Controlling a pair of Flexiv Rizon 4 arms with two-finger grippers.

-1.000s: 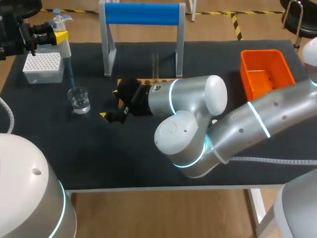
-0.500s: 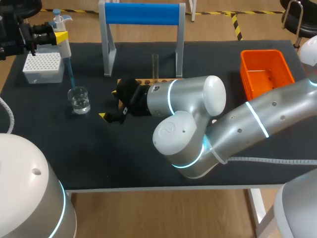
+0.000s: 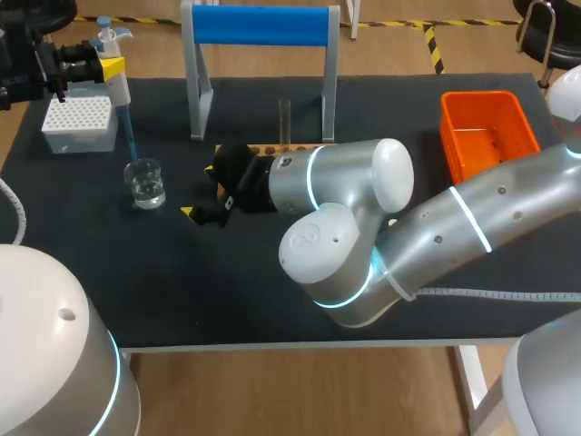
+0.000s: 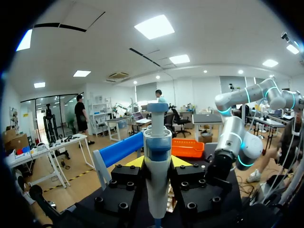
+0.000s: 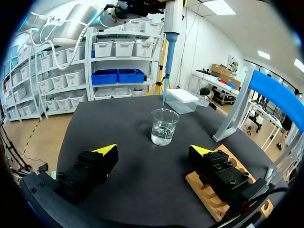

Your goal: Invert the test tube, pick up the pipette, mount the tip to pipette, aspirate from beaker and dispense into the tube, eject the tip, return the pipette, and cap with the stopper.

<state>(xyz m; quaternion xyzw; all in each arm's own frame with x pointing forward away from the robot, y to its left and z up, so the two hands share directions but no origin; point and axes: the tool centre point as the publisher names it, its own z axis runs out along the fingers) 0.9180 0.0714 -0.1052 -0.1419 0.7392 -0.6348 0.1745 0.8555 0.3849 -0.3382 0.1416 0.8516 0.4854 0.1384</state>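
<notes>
My left gripper (image 3: 86, 62) (image 4: 157, 190) is shut on the white and blue pipette (image 3: 111, 65) (image 4: 157, 166), held upright at the table's back left. Its blue tip (image 3: 130, 136) (image 5: 167, 66) points down and ends at the rim of the glass beaker (image 3: 145, 183) (image 5: 164, 126), which holds clear liquid. My right gripper (image 3: 203, 191) (image 5: 152, 152) stands open near the table's middle, facing the beaker with nothing between its fingers. The test tube (image 3: 284, 123) stands upright in the wooden rack (image 3: 272, 148) (image 5: 223, 199), beside the right gripper.
A white tip box (image 3: 80, 123) (image 5: 183, 97) sits at the back left behind the beaker. A stand with a blue bar (image 3: 261, 25) (image 5: 275, 90) (image 4: 121, 149) rises at the back middle. An orange bin (image 3: 486, 132) (image 4: 187, 147) sits at the back right.
</notes>
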